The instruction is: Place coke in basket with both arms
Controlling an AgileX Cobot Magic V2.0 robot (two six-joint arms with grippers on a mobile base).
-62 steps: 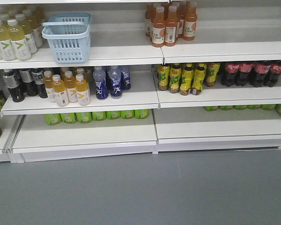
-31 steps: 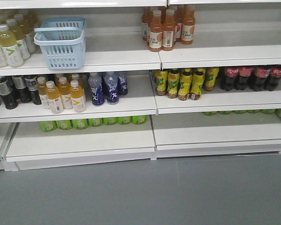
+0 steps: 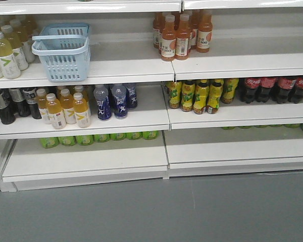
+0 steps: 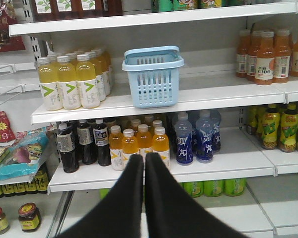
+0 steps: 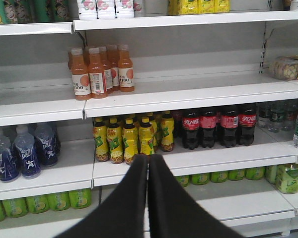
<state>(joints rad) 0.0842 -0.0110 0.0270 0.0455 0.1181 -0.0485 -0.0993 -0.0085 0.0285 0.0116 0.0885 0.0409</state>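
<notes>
1. while both my arms face the white, smooth-fronted shelving (image 3: 141, 115), my left claw (image 4: 144, 157) has its two matte black wedge fingers pressed together, nothing between them. my right claw (image 5: 148, 158) is the same, tips touching and empty.
2. the basket (image 3: 65, 68) is pale blue plastic, rectangular with rounded corners. its walls are cut by upright slots and its flat handles rest along the rim. it stands upright on the upper shelf at the left, just beside the pale yellow bottles (image 3: 5, 53), whose white labels carry a green "v".
3. the coke (image 5: 219, 124) is a row of small dark plastic bottles, each with a red wrap label bearing white script too small for me to read. they stand upright on the middle shelf at the right, just beside the yellow-and-green bottles (image 5: 124, 141), a shelf lower than the basket and well apart from it.
4. the orange-brown juice bottles (image 4: 264, 59) have orange-brown caps and white labels reading "c100". they stand on the upper shelf, right of the basket.
</notes>
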